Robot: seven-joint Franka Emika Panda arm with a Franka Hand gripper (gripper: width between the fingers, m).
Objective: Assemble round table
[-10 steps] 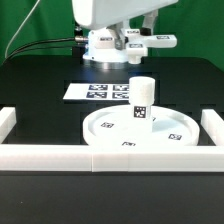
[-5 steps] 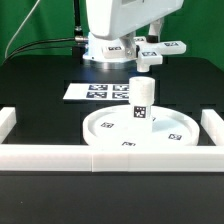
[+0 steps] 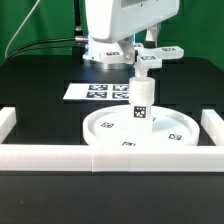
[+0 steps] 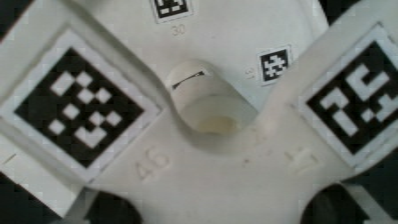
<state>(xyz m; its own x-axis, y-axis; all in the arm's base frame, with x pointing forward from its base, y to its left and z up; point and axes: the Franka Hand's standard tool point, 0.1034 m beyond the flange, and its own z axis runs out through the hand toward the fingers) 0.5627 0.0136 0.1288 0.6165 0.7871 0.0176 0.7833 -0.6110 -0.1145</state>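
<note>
Item: cross-shaped foot piece [image 3: 163, 52], white plastic, flat, black-white tags on its arms. Judged light, stiff and rather slick, so it is best gripped near its centre and kept level. It hangs clear of the bench [image 3: 40, 100], close above the upright post [image 3: 141, 100], which stands on the round disc [image 3: 110, 135]. The end effector [image 3: 141, 60] is judged clenched on it, fingers largely hidden.

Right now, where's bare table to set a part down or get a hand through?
Widest bare table: exterior view's front, before the front rail; then its left, between left rail, marker board and disc. Smaller patch on that view's right, between disc and right rail. Crowded: centre, where the post stands on the disc with the foot piece hanging over it; disc nearly meets front rail.
</note>
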